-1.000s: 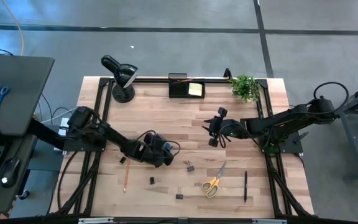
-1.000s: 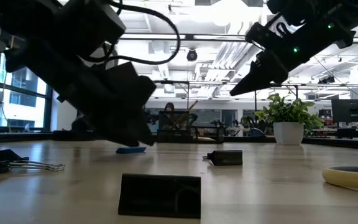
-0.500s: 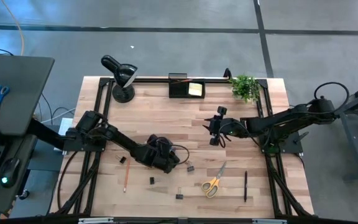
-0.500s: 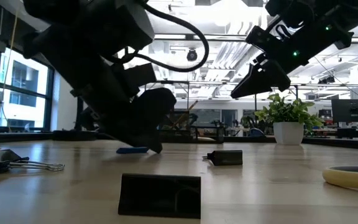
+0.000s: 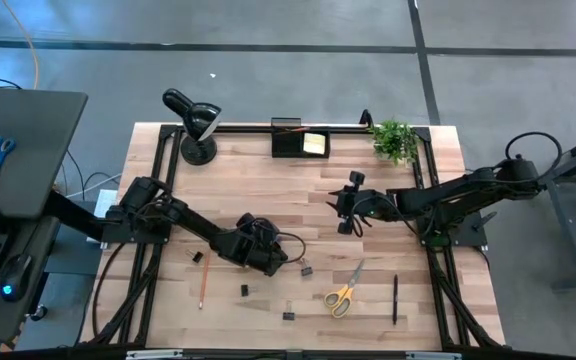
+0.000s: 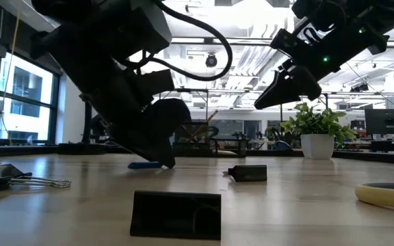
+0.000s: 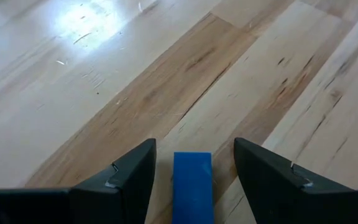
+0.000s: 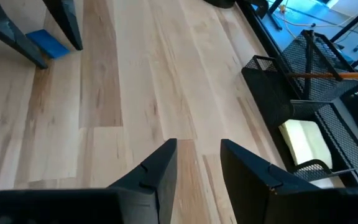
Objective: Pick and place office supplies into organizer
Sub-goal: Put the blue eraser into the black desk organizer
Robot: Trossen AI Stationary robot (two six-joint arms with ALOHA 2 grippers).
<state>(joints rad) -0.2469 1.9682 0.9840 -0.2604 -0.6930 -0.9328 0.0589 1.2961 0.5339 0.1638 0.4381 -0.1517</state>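
**A:** Where is your left gripper (image 7: 192, 167) right now?

**B:** It is low over the wooden table (image 5: 268, 200), near the middle. Its two fingers are apart, and the small blue eraser (image 7: 192, 186) lies flat on the wood between them. I cannot tell if your fingers touch it.

**A:** And your right gripper (image 8: 197, 163)?

**B:** It hangs above the table, well apart from the eraser. Its fingers are a little apart and hold nothing.

**A:** Where is the organizer (image 5: 301, 141)?

**B:** It sits at the far edge of the table, with the yellow sticky-note pad (image 5: 315, 143) inside it. The yellow-handled scissors (image 5: 343, 291), a black pen (image 5: 395, 298), an orange pencil (image 5: 204, 280) and some binder clips (image 5: 306, 267) lie on the near part of the table.
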